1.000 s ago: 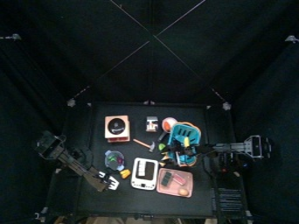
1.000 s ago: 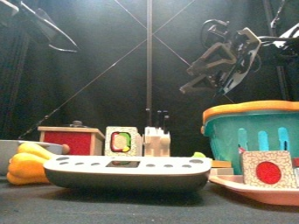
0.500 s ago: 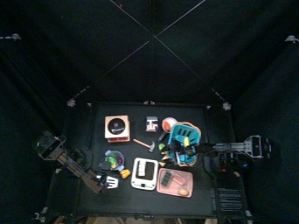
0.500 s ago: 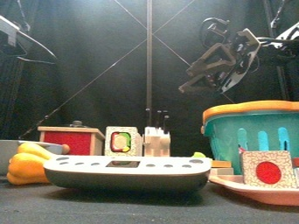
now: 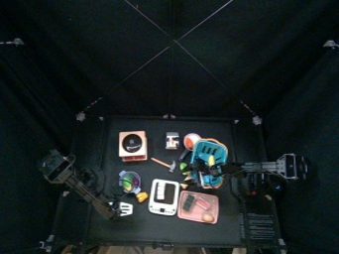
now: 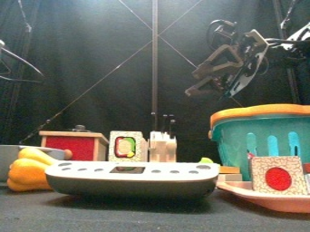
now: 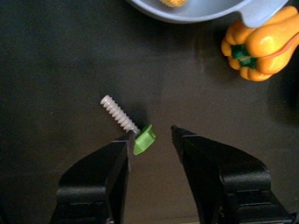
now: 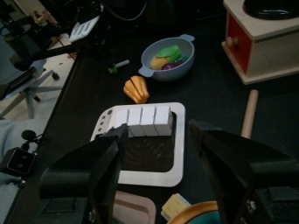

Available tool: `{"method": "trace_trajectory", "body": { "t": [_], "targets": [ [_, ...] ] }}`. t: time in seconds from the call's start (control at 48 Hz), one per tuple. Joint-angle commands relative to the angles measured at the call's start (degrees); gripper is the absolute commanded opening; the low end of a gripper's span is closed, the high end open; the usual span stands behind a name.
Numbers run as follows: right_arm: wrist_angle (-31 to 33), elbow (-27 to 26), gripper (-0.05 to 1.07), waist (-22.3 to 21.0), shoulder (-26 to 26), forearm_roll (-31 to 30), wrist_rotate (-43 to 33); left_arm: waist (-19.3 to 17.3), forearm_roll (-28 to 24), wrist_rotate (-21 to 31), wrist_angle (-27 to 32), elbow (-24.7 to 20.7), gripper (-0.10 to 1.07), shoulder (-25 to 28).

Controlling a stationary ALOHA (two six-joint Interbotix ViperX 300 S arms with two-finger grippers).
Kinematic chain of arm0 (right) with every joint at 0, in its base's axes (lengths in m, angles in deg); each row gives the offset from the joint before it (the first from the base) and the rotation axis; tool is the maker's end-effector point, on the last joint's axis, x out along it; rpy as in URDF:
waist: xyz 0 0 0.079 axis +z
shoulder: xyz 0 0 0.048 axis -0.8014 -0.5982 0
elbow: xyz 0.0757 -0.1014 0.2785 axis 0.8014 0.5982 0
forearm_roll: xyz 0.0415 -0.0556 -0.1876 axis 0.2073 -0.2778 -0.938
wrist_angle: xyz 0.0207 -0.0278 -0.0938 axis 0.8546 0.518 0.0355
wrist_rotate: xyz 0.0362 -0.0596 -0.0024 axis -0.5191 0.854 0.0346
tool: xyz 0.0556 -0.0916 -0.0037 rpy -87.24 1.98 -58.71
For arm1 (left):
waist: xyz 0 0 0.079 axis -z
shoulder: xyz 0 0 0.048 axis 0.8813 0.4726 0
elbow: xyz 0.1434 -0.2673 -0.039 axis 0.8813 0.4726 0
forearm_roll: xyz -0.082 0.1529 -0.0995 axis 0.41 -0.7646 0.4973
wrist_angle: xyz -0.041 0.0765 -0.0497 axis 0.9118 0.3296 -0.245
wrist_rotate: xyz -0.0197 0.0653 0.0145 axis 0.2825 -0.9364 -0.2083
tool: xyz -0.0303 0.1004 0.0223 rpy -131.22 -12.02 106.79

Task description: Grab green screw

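1. Left pincer spread, jaws apart, nothing pinched; it hangs low over the black table.
2. Green screw lies on the table in the gap between the left jaws, close against one jaw's inner tip; its grey threaded shaft sticks out past the jaw tips, away from the pincer.
3. Beyond the left pincer: orange-yellow toy bell pepper off to one side, pale bowl rim further out.
4. Right pincer spread, empty, held high above the table.
5. Ahead of the right pincer, seen between the jaws: white rectangular device with a row of white blocks on it.
6. Further out from the right pincer: small orange pepper, bowl with coloured pieces, red-and-wood box, wooden stick.
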Motion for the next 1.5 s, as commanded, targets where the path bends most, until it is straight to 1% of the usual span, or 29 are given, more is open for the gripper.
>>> {"method": "trace_trajectory", "body": {
  "t": [0.0, 0.208, 0.417, 0.729, 0.917, 1.083, 1.188, 1.396, 1.479],
  "targets": [
    [-0.26, -0.88, 0.91, 0.09, 0.79, 0.35, 0.00, 0.09, 1.05, 0.00, -0.09, -0.26, 0.80, -0.26],
    [-0.26, -0.88, 0.91, 0.09, 0.62, 0.44, 0.09, 0.09, 3.96, 0.00, -0.62, 0.44, 0.80, -0.18],
    [-0.26, -0.97, 0.91, 0.09, 0.79, 0.35, 0.18, 0.09, 4.31, 0.00, -3.16, 1.67, 0.80, 0.26],
    [-0.26, -0.88, 0.91, 0.09, 0.62, 0.35, 0.18, -0.26, 4.66, 0.09, -8.00, 4.66, 0.79, 1.23],
    [-0.26, -0.97, 0.91, 0.09, 0.62, 0.44, 0.09, -0.26, 5.71, 0.00, -9.40, 5.36, 0.79, 1.67],
    [-0.26, -0.79, 0.91, 0.09, 0.53, 0.44, 0.00, -0.35, 5.54, 0.00, -10.72, 5.98, 0.77, 2.20],
    [-0.26, -0.79, 0.91, 0.09, 0.53, 0.44, 0.00, -0.44, 5.54, -0.09, -10.90, 6.24, 0.73, 2.46],
    [-0.26, -0.79, 0.91, 0.09, 0.44, 0.44, -0.18, -0.44, 5.45, -0.44, -10.81, 6.24, 0.55, 1.93],
    [-0.26, -0.70, 0.91, 0.09, 0.35, 0.44, -0.26, -0.53, 5.19, -0.79, -10.46, 5.80, 0.52, 0.70]
  ]
}}
